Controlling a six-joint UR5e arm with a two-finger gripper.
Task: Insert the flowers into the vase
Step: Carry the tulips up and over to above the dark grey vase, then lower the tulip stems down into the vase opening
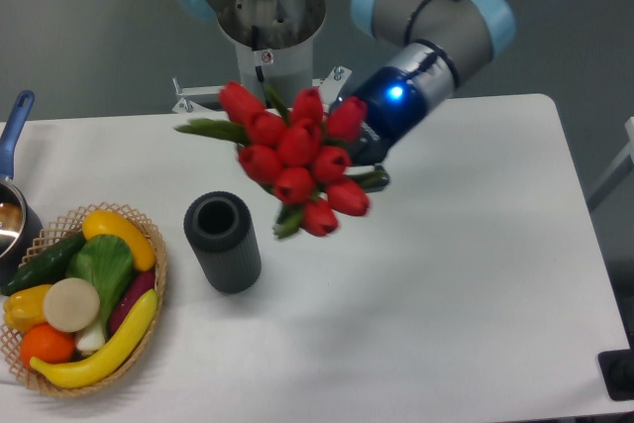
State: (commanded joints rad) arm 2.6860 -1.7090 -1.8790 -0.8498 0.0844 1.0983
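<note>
Above the white table (475, 274), jaws pinch the flowers (295, 158) beside the vase (222, 241).

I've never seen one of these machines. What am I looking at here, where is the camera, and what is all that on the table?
You are seeing a robot arm: grey tubes joined by blue-capped joints, bolted at the far edge of a white table. One fixed camera looks down on it from the front and above. At the arm's end is a gripper, a two-finger clamp; the blooms hide its fingers here. It carries the flowers, a bunch of red tulips, lifted in the air with the buds facing the camera. To the lower left of them the vase, a dark ribbed cylinder, stands upright with its mouth empty; the bunch is not yet over it. At the left edge sits a wicker basket of fruit and vegetables, and behind it part of a blue-handled pot.
</note>
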